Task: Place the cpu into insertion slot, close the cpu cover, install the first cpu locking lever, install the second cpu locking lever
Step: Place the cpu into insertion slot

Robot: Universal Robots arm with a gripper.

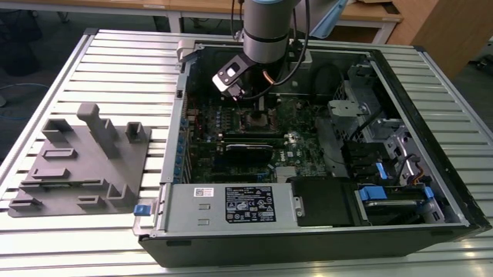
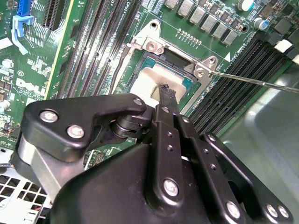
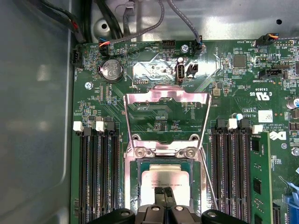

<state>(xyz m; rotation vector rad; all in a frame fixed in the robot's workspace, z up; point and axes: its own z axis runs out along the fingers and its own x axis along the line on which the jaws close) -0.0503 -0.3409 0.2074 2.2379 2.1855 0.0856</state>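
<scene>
The cpu lies flat in the insertion slot, a small square with a pale, matt metal top inside the dark socket. The black pincer is down at the cpu's top face with its two fingertips together, clamped on nothing. The cpu cover is open: one thin silvery frame with a cut-out centre, swung up away from the socket.

The second wrist view adds the pincer's bolted, glossy black linkage and one fine wire lever running out from the socket's corner. The first wrist view shows two screw-headed hinge brackets and one round coin cell on the green board.

In the exterior view the open computer case lies on a ribbed metal worktop – a grey moulded fixture sits at the exterior view's left.
</scene>
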